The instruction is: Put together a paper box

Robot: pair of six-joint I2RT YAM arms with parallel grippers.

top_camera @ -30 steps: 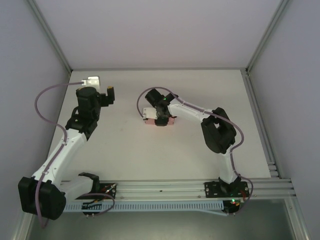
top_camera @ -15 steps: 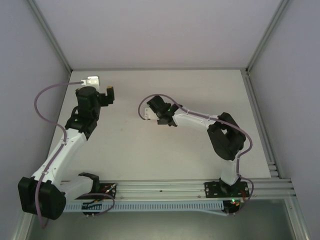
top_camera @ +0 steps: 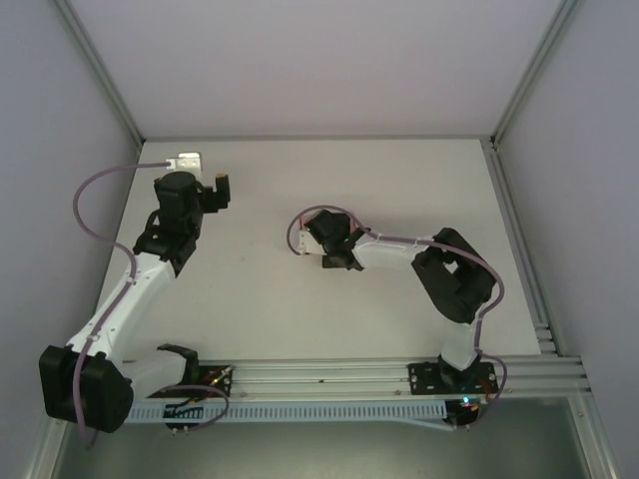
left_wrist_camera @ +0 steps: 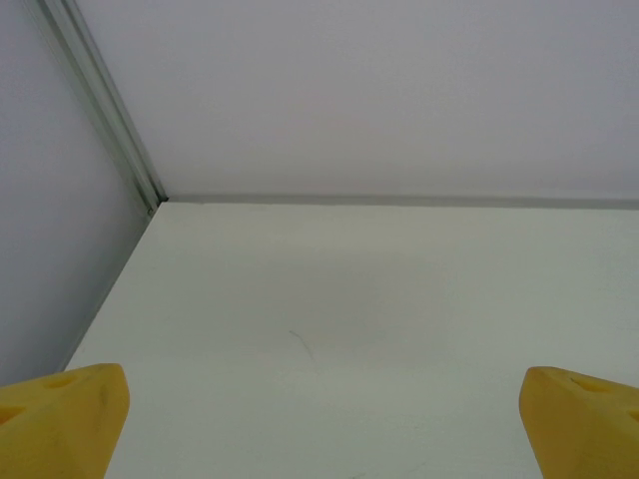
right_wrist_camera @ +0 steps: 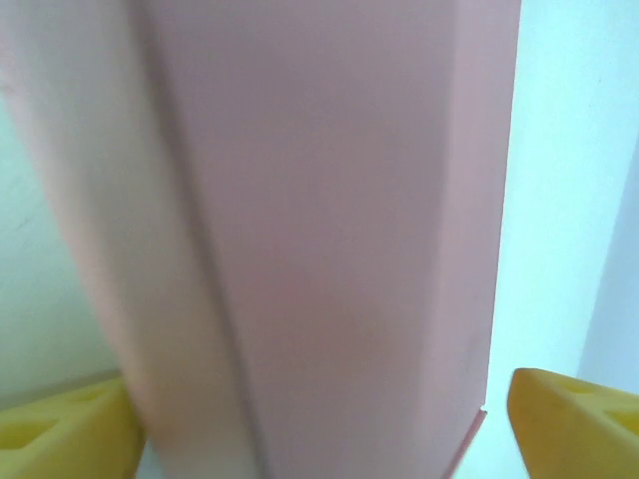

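The tabletop [top_camera: 250, 299] is a plain, matte white sheet. Pale lilac-grey walls [top_camera: 319, 60] close it in on three sides. Aluminium posts [top_camera: 100, 80] rise at the back corners, and a ribbed aluminium rail [top_camera: 329, 377] runs along the near edge by the arm bases.

The paper box [right_wrist_camera: 329, 220] lies about mid-tabletop. From above, only a pale sliver of it shows from under the right wrist. Seen from that wrist, it is pink card with a lengthwise fold, spanning most of the gap between the yellow fingers [right_wrist_camera: 574, 424]. The right claw [right_wrist_camera: 319, 429] stands apart. One finger meets the box's edge, while a strip of white surface separates the box from the other finger, so nothing is clamped.

The left claw [top_camera: 218, 187] sits well to the left of the box and a little farther back. Its fingers are spread wide with nothing between them, and it faces the corner seam. The small pale object [top_camera: 185, 160] farther left and back from the box is the camera mount on the left claw.

A broad bare stretch of tabletop runs from the box to the rail, and another from the box to the back wall. To the right of the box, the folded right elbow [top_camera: 454, 279] takes up part of the space before the side channel [top_camera: 519, 249].
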